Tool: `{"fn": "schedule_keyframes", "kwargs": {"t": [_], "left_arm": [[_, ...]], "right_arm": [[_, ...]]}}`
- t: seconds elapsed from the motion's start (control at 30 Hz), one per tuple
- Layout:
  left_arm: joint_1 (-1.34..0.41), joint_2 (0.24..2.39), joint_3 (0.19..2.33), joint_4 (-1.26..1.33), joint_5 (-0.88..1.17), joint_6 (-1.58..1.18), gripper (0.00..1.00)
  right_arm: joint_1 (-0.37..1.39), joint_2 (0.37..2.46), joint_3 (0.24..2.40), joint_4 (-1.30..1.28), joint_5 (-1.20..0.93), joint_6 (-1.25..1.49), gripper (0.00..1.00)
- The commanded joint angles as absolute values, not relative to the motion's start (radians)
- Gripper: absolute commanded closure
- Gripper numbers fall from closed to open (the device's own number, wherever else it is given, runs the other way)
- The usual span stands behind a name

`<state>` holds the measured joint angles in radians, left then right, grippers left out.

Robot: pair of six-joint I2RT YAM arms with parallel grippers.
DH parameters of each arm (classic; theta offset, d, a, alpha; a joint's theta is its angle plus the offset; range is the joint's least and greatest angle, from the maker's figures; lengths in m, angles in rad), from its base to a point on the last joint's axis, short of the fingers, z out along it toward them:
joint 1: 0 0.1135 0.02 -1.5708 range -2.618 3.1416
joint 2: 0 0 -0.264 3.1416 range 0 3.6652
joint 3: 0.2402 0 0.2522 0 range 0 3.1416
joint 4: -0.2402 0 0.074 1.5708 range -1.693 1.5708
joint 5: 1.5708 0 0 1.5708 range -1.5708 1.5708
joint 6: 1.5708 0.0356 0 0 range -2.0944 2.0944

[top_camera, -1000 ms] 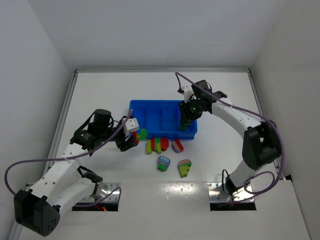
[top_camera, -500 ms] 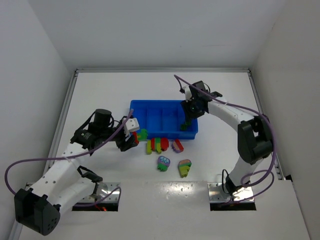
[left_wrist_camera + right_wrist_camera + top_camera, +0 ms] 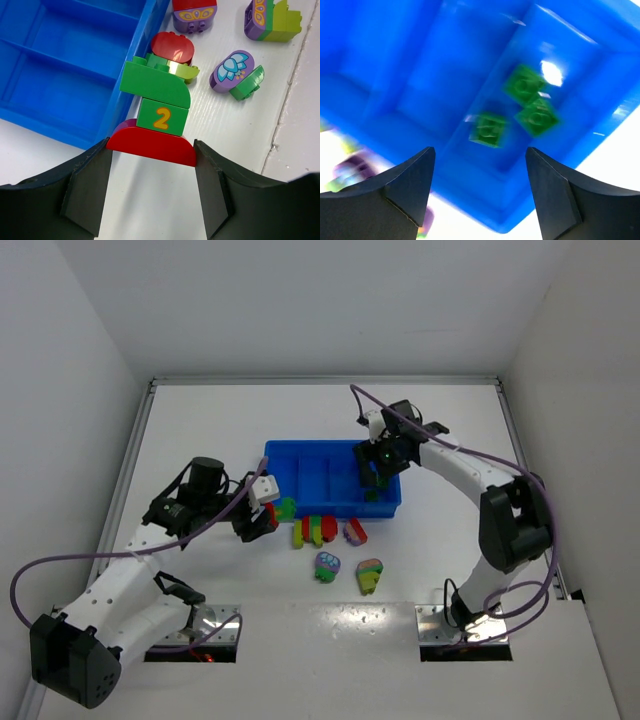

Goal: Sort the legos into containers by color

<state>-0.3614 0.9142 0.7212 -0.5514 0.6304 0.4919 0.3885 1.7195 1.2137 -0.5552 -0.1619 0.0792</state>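
Blue tray (image 3: 300, 470), four compartments; three loose green bricks (image 3: 536, 117) lie in its right end one. A red-green stack (image 3: 157, 117) is held in the left gripper; four mixed clusters (image 3: 328, 565) sit on the worktop (image 3: 200, 420) before it.

Bright, even light; right wrist view motion-blurred, glare on blue tray (image 3: 547, 72).

White table (image 3: 200, 430), pale metal rail (image 3: 320, 380) along its far edge and sides, plain white walls (image 3: 320, 300) on three sides, thin seam (image 3: 292, 75) in the tabletop, perhaps a panel joint.
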Motion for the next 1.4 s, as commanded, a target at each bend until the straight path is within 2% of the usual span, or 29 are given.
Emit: {"fn": "schedule_keyframes", "kwargs": {"t": [0.0,0.17,0.3,0.33,0.43,1.07,1.17,1.27,1.37], "left_arm": [[-0.383,0.902,0.741,-0.520,0.660,0.491,0.73],[-0.383,0.902,0.741,-0.511,0.679,0.482,0.73],[-0.393,0.913,0.750,-0.511,0.680,0.472,0.73],[-0.393,0.913,0.759,-0.511,0.680,0.463,0.73],[-0.393,0.933,0.768,-0.511,0.689,0.463,0.73],[-0.420,1.028,0.836,-0.473,0.689,0.454,0.73],[-0.420,1.037,0.847,-0.472,0.689,0.454,0.73],[-0.420,1.037,0.856,-0.472,0.689,0.454,0.73],[-0.420,1.037,0.856,-0.472,0.689,0.454,0.73]], "right_arm": [[0.393,1.611,1.273,-0.540,-0.491,0.092,0.26],[0.403,1.649,1.287,-0.488,-0.971,0.213,0.26],[0.413,1.736,1.307,-0.425,-1.147,0.309,0.26],[0.423,1.749,1.316,-0.399,-1.184,0.328,0.22],[0.454,1.778,1.316,-0.316,-1.238,0.417,0.17],[0.565,1.904,1.381,-0.305,-1.240,0.439,0.16],[0.574,1.913,1.390,-0.305,-1.239,0.439,0.20],[0.584,1.924,1.402,-0.314,-1.250,0.439,0.33],[0.584,1.924,1.411,-0.314,-1.250,0.439,0.61]]}}
